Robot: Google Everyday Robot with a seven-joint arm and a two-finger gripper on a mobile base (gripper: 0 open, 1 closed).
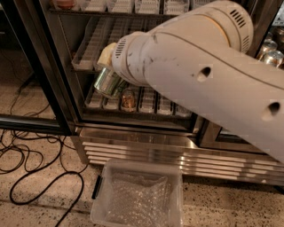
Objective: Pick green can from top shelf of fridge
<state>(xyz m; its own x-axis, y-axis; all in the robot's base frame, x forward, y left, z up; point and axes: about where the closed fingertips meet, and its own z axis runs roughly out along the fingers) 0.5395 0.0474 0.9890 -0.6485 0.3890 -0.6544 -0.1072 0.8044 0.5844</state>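
Note:
My gripper [108,71] is shut on the green can [106,84], a shiny silvery-green can held tilted in the air in front of the fridge [133,146], left of centre. One cream fingertip [105,55] shows above the can; the rest is hidden behind my big white arm [199,80]. Behind the can are wire racks with white lane trays [91,44]. The highest shelf in view [133,11] runs along the top edge. The can touches no shelf.
An amber bottle [128,99] stands on the lower rack. More cans [271,55] sit behind the right-hand door. A clear plastic bin [137,197] stands on the floor below the ribbed steel base. Black cables [40,177] lie at left. The dark door frame [31,71] stands open at left.

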